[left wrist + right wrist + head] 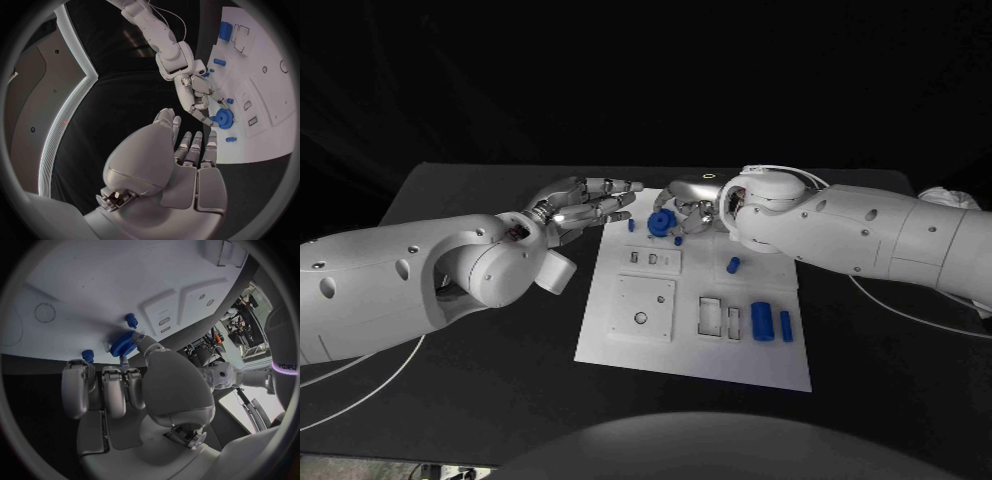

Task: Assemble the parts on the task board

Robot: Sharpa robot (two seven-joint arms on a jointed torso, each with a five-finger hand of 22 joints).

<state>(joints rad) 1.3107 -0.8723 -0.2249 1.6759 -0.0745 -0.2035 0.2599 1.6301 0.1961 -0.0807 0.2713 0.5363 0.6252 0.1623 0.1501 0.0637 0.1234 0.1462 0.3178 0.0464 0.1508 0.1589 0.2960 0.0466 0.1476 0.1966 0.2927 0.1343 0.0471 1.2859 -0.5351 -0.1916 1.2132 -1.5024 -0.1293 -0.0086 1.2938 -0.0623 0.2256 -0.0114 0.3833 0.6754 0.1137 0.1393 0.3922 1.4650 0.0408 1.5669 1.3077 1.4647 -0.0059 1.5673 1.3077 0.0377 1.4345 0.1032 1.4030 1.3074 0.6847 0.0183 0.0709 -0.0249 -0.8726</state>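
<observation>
Right hand (692, 212) on blue gear (661, 222), gear face up on task board (625, 340).

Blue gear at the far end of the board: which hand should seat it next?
Right. The right hand already has its fingers on the blue gear at the far end of the task board. The left hand hovers beside the board with fingers extended, holding nothing.

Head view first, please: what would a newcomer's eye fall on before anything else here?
Most likely the blue gear at the far end of the white task board, pinched in the fingers of the right hand. Next, the left hand hovering just beside it, fingers spread and holding nothing. Then the larger blue parts lying near the board's right edge.
</observation>
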